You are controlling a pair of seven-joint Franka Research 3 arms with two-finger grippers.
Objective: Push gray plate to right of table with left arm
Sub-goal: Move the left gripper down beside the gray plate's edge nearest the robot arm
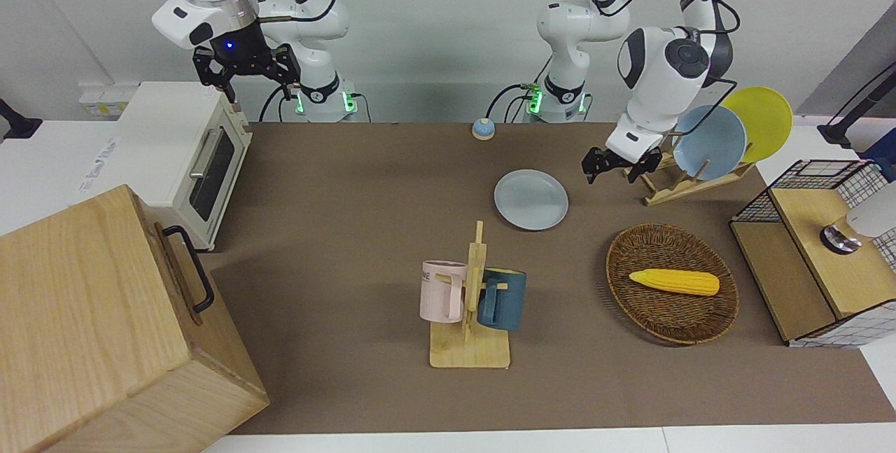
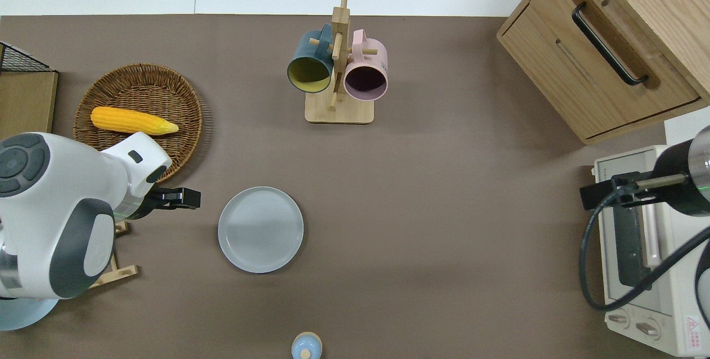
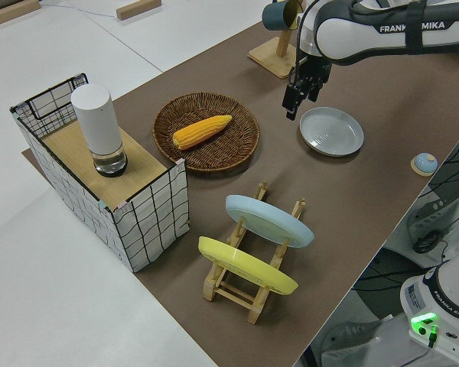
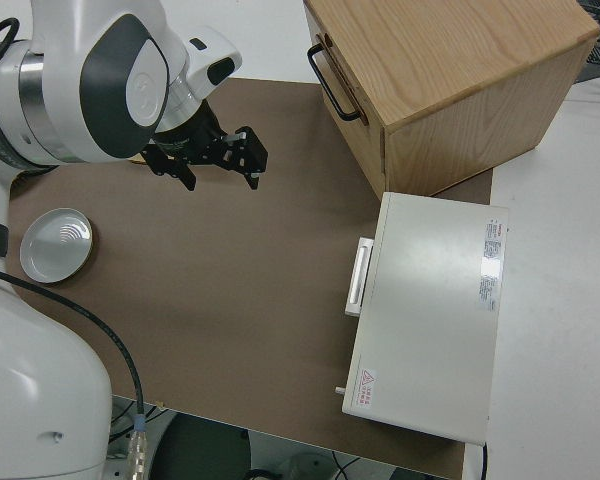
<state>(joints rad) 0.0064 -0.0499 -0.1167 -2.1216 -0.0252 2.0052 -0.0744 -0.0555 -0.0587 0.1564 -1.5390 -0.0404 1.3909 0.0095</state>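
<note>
The gray plate (image 2: 260, 229) lies flat and empty on the worktop (image 2: 444, 209), near its middle and toward the left arm's end. The left hand (image 2: 186, 198) hangs over bare worktop at about 10 o'clock from the plate in the overhead view, between the plate and the wicker basket (image 2: 183, 126), apart from both; its fingers are spread. The wicker basket holds one corn cob (image 2: 133, 120) lying on its side. At 1 o'clock from the plate, farther from the robots, a wooden mug rack (image 2: 339, 109) carries a dark blue mug (image 2: 308, 67) and a pink mug (image 2: 366, 73), both hung by their handles with their mouths open to the overhead camera. A wooden dish rack (image 1: 672, 183) at the left arm's end holds a blue plate (image 1: 710, 141) and a yellow plate (image 1: 763, 120), both tilted on edge. A wire-sided box (image 3: 99, 191) carries a white cylinder (image 3: 99, 130) on its wooden top. The right hand (image 1: 241, 75) is parked, fingers released and holding nothing.
</note>
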